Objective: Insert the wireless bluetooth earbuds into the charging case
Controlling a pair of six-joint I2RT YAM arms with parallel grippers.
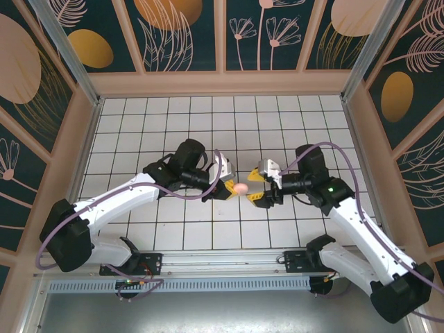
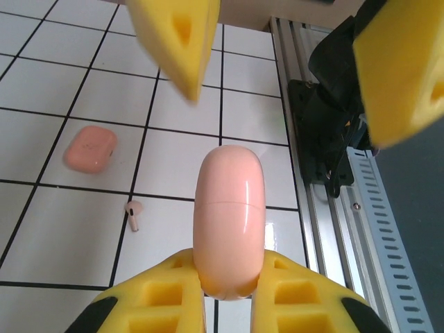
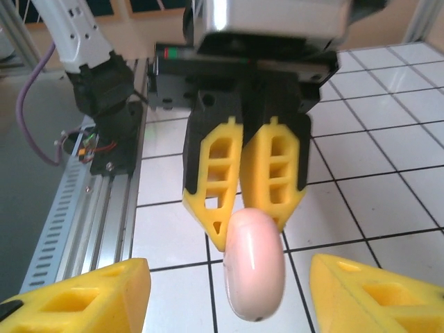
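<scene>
While gripping a pink earbud case by one end in the left gripper (image 2: 227,272), held it clear of the desk (image 2: 62,83). Faced the right gripper (image 3: 229,276) head-on, spread wide with one finger to each side of the case and no contact. Saw, in the left wrist view, another case (image 2: 90,148) lying closed on the white tiles to one side, one earbud (image 2: 133,216) near it, apart.

Checking my feed: the white tiled table (image 1: 208,118) has the salmon charging case (image 2: 90,148) lying flat on it, with one tiny earbud (image 2: 133,214) near it, not touching.
</scene>
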